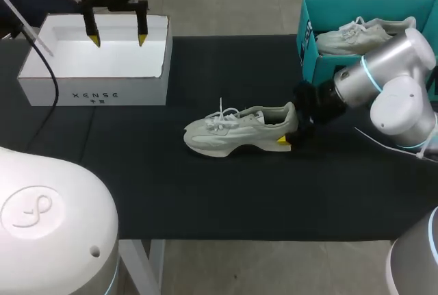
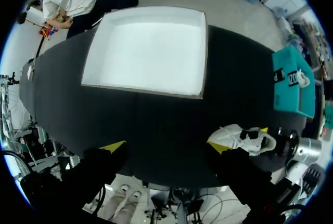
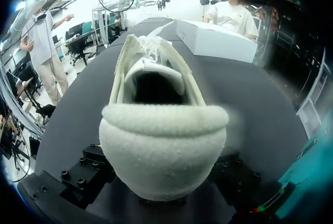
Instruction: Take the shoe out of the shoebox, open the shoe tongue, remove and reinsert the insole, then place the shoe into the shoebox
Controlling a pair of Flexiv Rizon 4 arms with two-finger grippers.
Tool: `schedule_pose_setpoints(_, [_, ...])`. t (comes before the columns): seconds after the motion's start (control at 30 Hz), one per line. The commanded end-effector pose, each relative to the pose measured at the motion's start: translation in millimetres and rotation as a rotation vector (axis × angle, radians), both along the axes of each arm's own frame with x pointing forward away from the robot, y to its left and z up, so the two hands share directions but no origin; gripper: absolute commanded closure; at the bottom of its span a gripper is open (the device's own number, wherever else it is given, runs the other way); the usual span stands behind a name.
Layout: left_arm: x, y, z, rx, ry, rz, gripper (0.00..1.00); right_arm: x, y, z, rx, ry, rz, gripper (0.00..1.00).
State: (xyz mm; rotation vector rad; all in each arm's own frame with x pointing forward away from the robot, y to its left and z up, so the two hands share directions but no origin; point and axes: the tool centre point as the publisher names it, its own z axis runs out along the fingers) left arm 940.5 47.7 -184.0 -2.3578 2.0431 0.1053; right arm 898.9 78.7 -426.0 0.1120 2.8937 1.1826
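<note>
One teal box (image 1: 309, 52) holds spare shoe (image 1: 363, 35); left end effector (image 1: 118, 38) gapes above shoebox (image 1: 96, 93); right one (image 1: 291, 127) grips shoe (image 1: 233, 131).

A shoe (image 1: 239, 129) hides the right gripper (image 1: 286, 139).
Its heel covers it mid-table; the teal box (image 1: 328, 9) at the table's far right corner is cut off.

Shoe (image 1: 239, 129) heel end blocked by right pincer (image 1: 293, 134); toe end and near counter (image 1: 226, 199) strip found free. White shoebox (image 1: 96, 79) interior open from above, overhung by left pincer (image 1: 117, 37).
</note>
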Motion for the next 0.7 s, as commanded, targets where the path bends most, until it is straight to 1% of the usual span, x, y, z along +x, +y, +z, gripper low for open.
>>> schedule_pose_setpoints(0.03, [-22.4,-26.6,-2.7,0.052,-0.043,0.022,0.00,2.8,2.6,-4.6,0.001,-0.002,-0.001,1.00])
schedule_pose_setpoints(0.07, [-26.2,-33.4,-4.1,0.058,-0.038,0.025,0.00,2.8,2.6,-4.6,0.001,-0.002,-0.001,1.00])
schedule_pose_setpoints(0.13, [-31.7,-46.0,-7.2,0.027,-0.036,0.001,0.00,2.8,2.6,-4.6,0.001,-0.002,-0.001,1.00])
schedule_pose_setpoints(0.2, [-36.9,-63.0,-13.6,0.021,-0.029,-0.015,0.00,2.8,2.6,-4.6,0.001,-0.002,-0.001,1.00])
schedule_pose_setpoints(0.3, [-42.3,-80.8,-22.0,0.016,-0.010,-0.043,0.00,2.8,2.6,-4.6,0.001,-0.002,-0.001,1.00])
schedule_pose_setpoints(0.37, [-46.0,-98.0,-31.1,0.019,0.002,-0.074,0.00,2.8,2.6,-4.6,0.001,-0.002,-0.001,1.00])
schedule_pose_setpoints(0.47, [-49.0,-122.1,-44.1,0.020,0.012,-0.135,0.00,2.8,2.6,-4.6,0.001,-0.002,-0.001,1.00])
schedule_pose_setpoints(0.7, [-50.8,-165.0,-74.0,-0.005,0.001,-0.211,0.00,2.8,2.6,-4.6,0.001,-0.002,-0.001,1.00])
